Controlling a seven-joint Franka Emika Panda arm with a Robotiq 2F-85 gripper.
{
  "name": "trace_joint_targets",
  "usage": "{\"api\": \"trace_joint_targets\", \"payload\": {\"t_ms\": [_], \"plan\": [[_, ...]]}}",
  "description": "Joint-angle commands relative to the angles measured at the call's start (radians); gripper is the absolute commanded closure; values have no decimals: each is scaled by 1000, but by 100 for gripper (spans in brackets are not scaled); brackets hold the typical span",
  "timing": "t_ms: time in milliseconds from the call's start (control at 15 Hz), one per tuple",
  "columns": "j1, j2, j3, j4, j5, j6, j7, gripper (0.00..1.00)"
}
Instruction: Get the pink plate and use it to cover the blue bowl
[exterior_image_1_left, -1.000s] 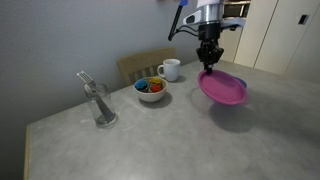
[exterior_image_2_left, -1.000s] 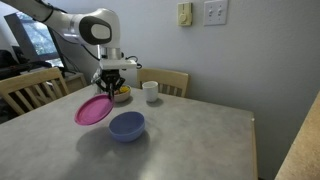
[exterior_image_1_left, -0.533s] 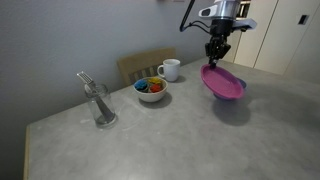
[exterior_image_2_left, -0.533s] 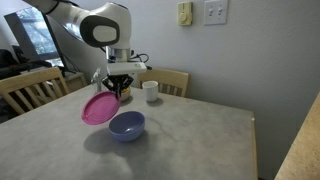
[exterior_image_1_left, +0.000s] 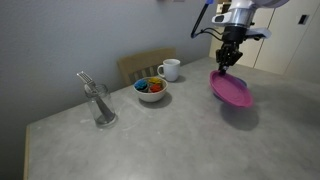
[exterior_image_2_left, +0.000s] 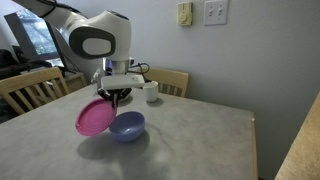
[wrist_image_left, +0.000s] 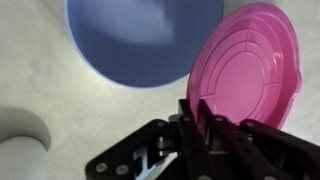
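Observation:
My gripper (exterior_image_1_left: 230, 62) is shut on the rim of the pink plate (exterior_image_1_left: 232, 90), which hangs tilted below it above the table. In an exterior view the pink plate (exterior_image_2_left: 95, 116) hangs beside and partly over the blue bowl (exterior_image_2_left: 128, 126), with the gripper (exterior_image_2_left: 113, 97) above it. In the wrist view the gripper (wrist_image_left: 198, 122) pinches the plate's edge; the pink plate (wrist_image_left: 250, 70) is at right and the blue bowl (wrist_image_left: 140, 40) lies at top left. The plate hides the blue bowl in one exterior view.
A white bowl with colourful contents (exterior_image_1_left: 151, 89), a white mug (exterior_image_1_left: 170, 69) and a clear glass with utensils (exterior_image_1_left: 98, 104) stand on the grey table (exterior_image_1_left: 150, 140). A wooden chair (exterior_image_1_left: 140, 64) stands behind it. The mug also shows in an exterior view (exterior_image_2_left: 151, 92).
My gripper has carried the pink plate sideways over the table towards the blue bowl. The plate now hangs steeper and closer to the bowl.

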Motion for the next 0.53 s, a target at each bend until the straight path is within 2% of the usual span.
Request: {"api": "trace_joint_targets", "payload": {"t_ms": [0,467], "plan": [[-30,-70,-23,-101,55,62,-81,97],[-67,-90,-55,-68,157,-7,-139,97]]}}
